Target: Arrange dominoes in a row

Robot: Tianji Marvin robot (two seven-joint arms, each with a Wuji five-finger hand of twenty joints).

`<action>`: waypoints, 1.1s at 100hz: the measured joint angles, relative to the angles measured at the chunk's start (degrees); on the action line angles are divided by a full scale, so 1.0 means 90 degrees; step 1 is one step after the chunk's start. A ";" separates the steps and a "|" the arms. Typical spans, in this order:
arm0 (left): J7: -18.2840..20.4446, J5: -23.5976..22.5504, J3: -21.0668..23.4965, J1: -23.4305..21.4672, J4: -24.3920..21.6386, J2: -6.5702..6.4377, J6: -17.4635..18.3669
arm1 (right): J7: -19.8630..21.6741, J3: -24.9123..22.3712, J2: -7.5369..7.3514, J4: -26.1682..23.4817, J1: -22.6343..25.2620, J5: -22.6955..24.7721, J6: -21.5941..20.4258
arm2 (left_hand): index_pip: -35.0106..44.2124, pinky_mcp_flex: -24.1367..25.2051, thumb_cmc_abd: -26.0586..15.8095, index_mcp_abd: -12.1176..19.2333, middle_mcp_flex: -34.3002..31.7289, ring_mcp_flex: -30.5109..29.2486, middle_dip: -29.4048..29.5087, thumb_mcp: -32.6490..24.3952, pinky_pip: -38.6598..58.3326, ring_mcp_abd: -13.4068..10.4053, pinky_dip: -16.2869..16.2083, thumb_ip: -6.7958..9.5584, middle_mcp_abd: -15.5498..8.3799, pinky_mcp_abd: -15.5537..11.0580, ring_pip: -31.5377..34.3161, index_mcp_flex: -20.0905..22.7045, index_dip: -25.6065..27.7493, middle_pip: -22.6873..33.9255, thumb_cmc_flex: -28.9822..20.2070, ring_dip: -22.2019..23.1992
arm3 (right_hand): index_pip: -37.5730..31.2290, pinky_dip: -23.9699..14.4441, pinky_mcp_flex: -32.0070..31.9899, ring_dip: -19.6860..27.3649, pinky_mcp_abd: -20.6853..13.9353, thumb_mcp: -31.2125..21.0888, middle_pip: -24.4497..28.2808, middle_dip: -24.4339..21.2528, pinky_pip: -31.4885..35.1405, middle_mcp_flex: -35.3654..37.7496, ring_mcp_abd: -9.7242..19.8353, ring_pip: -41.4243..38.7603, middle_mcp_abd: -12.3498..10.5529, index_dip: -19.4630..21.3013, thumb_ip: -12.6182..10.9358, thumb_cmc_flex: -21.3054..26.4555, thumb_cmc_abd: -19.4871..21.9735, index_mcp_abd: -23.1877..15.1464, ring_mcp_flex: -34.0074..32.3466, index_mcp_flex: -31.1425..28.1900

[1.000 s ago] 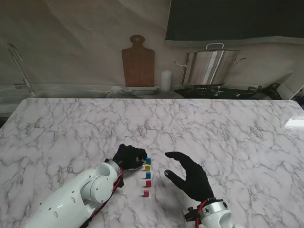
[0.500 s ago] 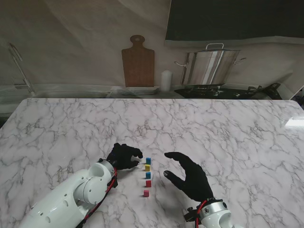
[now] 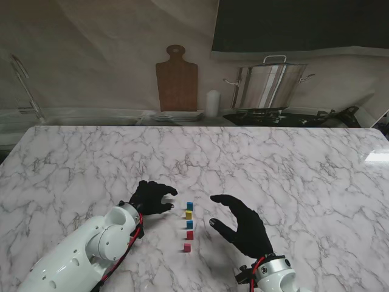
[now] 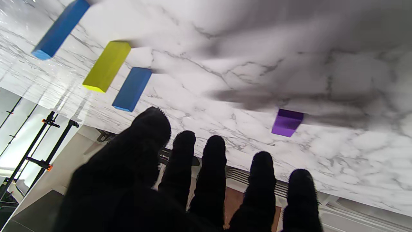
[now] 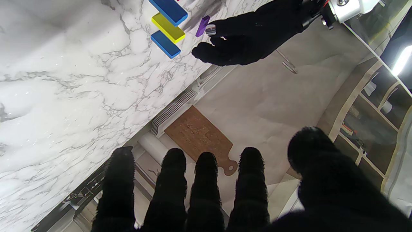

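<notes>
Marble-patterned table (image 3: pixel 273 170) fills the scene, with a kitchen counter behind it. Near its front edge five dominoes (image 3: pixel 188 225) stand in a short column running away from me: a blue one (image 3: pixel 189 205) farthest, then yellow (image 3: pixel 188 215), blue (image 3: pixel 189 224), red (image 3: pixel 190 235) and magenta (image 3: pixel 187 247). A purple domino (image 4: pixel 287 122) stands apart from the row, beside the left hand (image 3: pixel 152 197), which hovers just left of the column with fingers (image 4: pixel 180 161) loosely curled, holding nothing. The right hand (image 3: pixel 243 225) hangs just right of the row, fingers (image 5: pixel 206 180) spread and empty. Against the back wall stand a wooden cutting board (image 3: pixel 176 79), a white cylinder (image 3: pixel 211 103) and a steel stockpot (image 3: pixel 267 85).
</notes>
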State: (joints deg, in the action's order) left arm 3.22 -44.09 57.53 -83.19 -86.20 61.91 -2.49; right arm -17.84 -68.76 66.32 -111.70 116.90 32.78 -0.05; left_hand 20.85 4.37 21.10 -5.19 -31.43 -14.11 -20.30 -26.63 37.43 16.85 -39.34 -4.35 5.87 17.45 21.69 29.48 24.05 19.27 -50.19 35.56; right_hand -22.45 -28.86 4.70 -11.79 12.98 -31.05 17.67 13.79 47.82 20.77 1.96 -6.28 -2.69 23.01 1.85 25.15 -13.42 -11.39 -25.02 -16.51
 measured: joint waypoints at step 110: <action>0.0456 -0.0598 -0.0100 0.0726 0.0793 -0.0172 -0.0913 | -0.0020 -0.0046 0.0007 -0.0010 0.0003 -0.0035 0.0008 | 0.0889 0.0049 -0.0404 -0.0381 0.0116 -0.0004 -0.0212 0.0743 -0.0385 0.0013 -0.0113 0.0131 0.0060 -0.0004 -0.0043 -0.0080 0.0944 0.0179 0.0291 -0.0109 | 0.0000 0.0000 0.0000 0.0000 0.0001 0.0000 0.0000 0.0000 0.0000 0.0000 -0.0031 0.0000 0.0000 0.0000 0.0000 0.0000 0.0000 0.0000 0.0000 0.0000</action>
State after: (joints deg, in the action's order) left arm 7.32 -49.47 56.64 -76.65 -79.07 60.36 -10.71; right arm -18.02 -69.17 66.38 -111.78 116.93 32.46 0.02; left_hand 28.85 4.81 17.47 -8.62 -30.39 -14.14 -22.21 -19.94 33.96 16.97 -40.36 -3.17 6.41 17.41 21.30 28.76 32.54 20.88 -47.57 34.58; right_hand -22.44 -28.86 4.70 -11.79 12.98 -31.05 17.67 13.79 47.82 20.77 1.68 -6.28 -2.69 23.01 1.85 25.15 -13.43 -11.39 -25.02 -16.51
